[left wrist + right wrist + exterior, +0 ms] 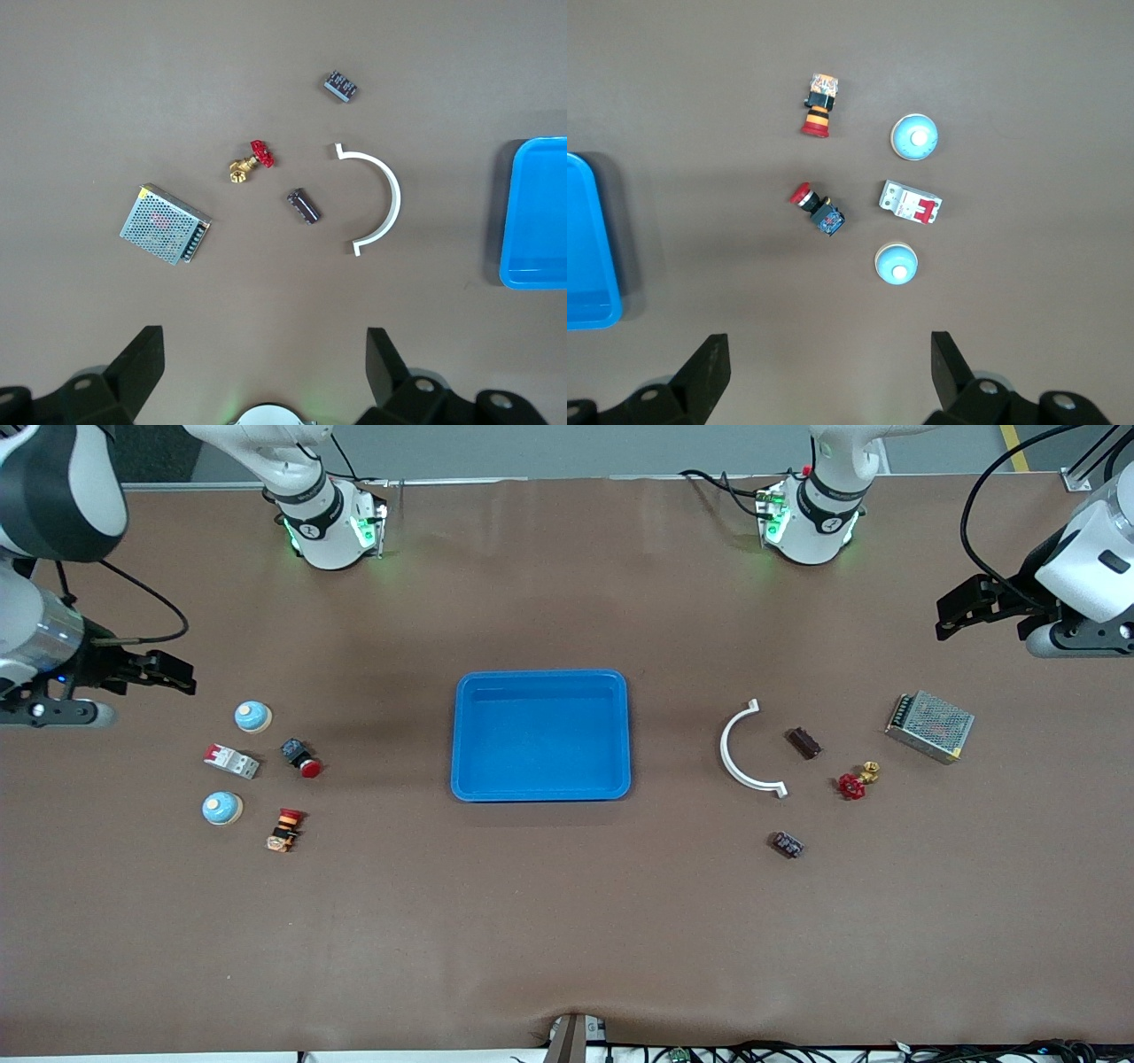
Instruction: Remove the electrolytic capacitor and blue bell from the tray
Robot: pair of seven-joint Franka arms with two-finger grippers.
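Sitting in the middle of the brown table (567, 921) is an empty blue tray (540, 794).

Toward the right arm's end, at about nine o'clock from the tray, lies a cluster of small parts. One blue bell (252, 716) is farther from the front camera; a second blue bell (221, 808) lies nearer to it. Between them rests a white breaker with a red switch (231, 761). A red push button (301, 757) lies at three o'clock from the breaker, and an orange-banded button (284, 831) sits at three o'clock from the nearer bell.

Toward the left arm's end, at three o'clock from the tray, a white curved clamp (742, 748) lies flat. A dark cylinder-shaped capacitor (803, 742) rests just beside it at three o'clock. A second small dark part (788, 844) lies at six o'clock from the capacitor, nearer the front camera. A red-handled brass valve (858, 780) and a metal mesh box (929, 726) lie farther toward that end.

The right gripper (173, 673) hangs over bare table at about ten o'clock from the bells, its fingers (704, 376) spread wide and holding nothing. The left gripper (961, 607) hangs at about one o'clock from the mesh box, fingers (142, 372) likewise wide apart and empty.
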